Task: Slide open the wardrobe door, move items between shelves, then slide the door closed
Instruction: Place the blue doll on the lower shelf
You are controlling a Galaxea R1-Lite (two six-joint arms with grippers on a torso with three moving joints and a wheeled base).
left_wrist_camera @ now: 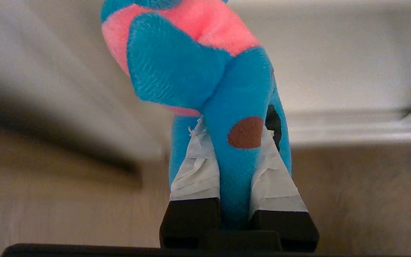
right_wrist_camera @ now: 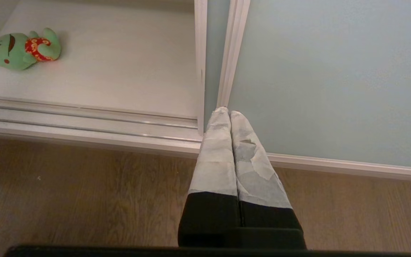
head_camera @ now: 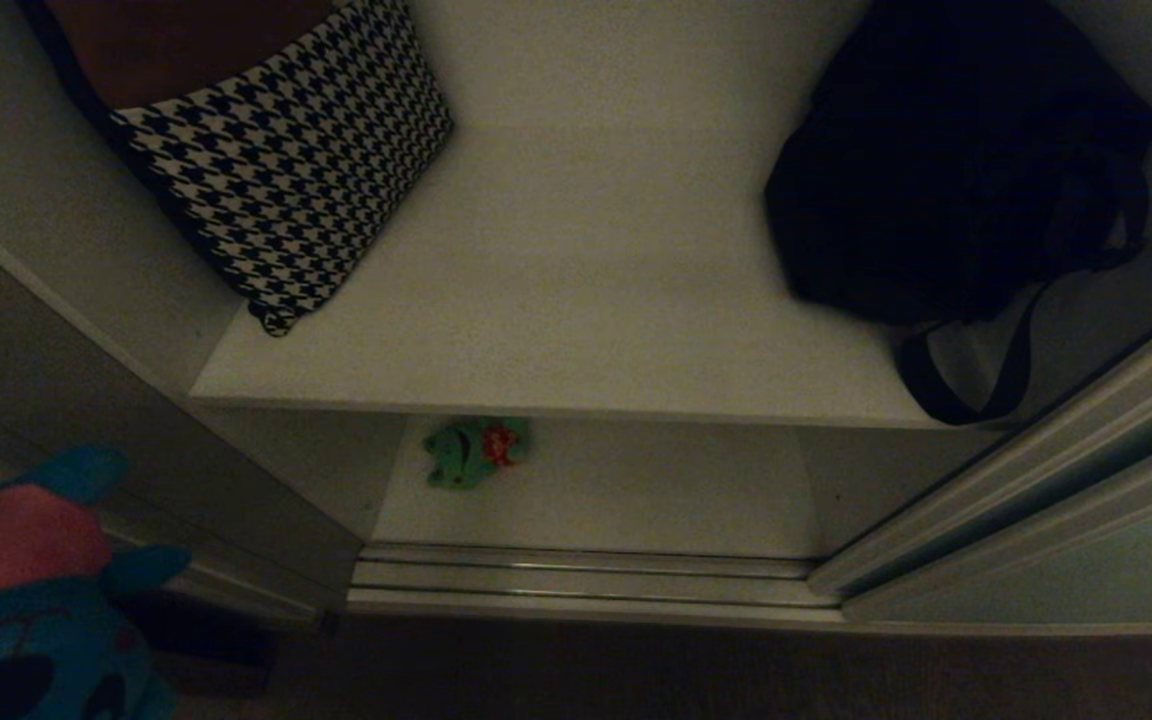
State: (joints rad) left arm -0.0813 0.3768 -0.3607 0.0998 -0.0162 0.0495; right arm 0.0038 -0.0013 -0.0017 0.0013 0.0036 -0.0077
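Wardrobe first, and we see it standing open: the sliding wardrobe door (right_wrist_camera: 334, 78), that pale grey-green panel in its slim light frame, sits pushed over to the right, its edge just beside the opening. Inside, the upper shelf (head_camera: 586, 270) runs wide and white across the middle, with a houndstooth bag (head_camera: 286, 150) leaning at its left end and a black bag (head_camera: 946, 160) slumped at its right, one strap hanging over the front lip. Below it we catch the lower shelf (head_camera: 636, 490), and in front of that the ribbed floor track (head_camera: 586, 580), then wooden floor (right_wrist_camera: 84, 200). Now to our left gripper (left_wrist_camera: 234, 150): its taped fingers (left_wrist_camera: 194, 171) are clamped narrow on the teal-blue plush toy (left_wrist_camera: 191, 60), pinching it by a thin blue part that runs between them, while the pink-backed bulk of the toy stands out beyond the fingertips. From the head camera that toy shows at the low left corner, outside the wardrobe and well apart from both shelves. The right gripper (right_wrist_camera: 228, 113) is down low near the floor, fingers pressed together on nothing, tips pointing at the door's frame edge. Smallest of all, the green plush toy (head_camera: 471, 450) with its red patch lies on the lower shelf toward the left, well apart from both grippers.
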